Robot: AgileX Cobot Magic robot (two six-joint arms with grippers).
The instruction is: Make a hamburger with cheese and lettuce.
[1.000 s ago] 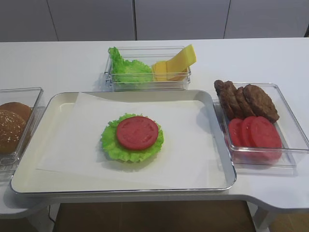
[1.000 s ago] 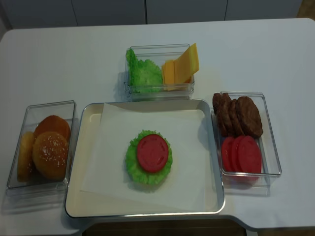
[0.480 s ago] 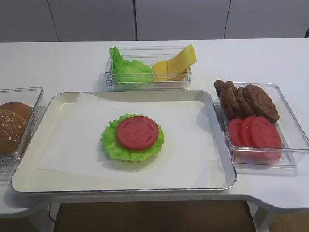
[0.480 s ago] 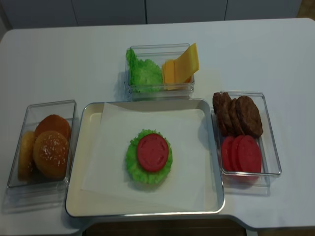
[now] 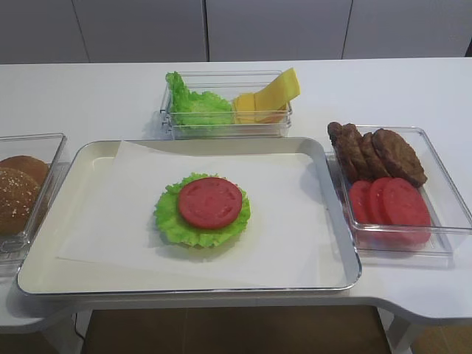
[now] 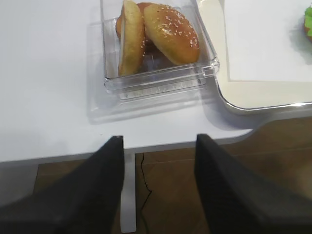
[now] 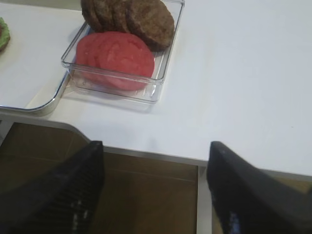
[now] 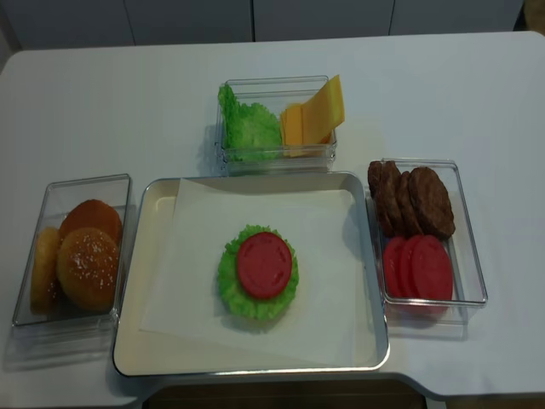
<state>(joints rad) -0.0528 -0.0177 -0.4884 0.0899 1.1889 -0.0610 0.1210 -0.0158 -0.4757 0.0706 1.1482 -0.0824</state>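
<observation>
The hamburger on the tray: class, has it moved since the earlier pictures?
No. The hamburger sits at the same spot on the paper, equally far from the tray rim.

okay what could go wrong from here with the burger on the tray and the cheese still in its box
1. The cheese slices lean together beside the lettuce in one box, so a grab might lift several or snag a leaf.
2. The hamburger sits on loose paper, which could slide when cheese is pressed on.
</observation>
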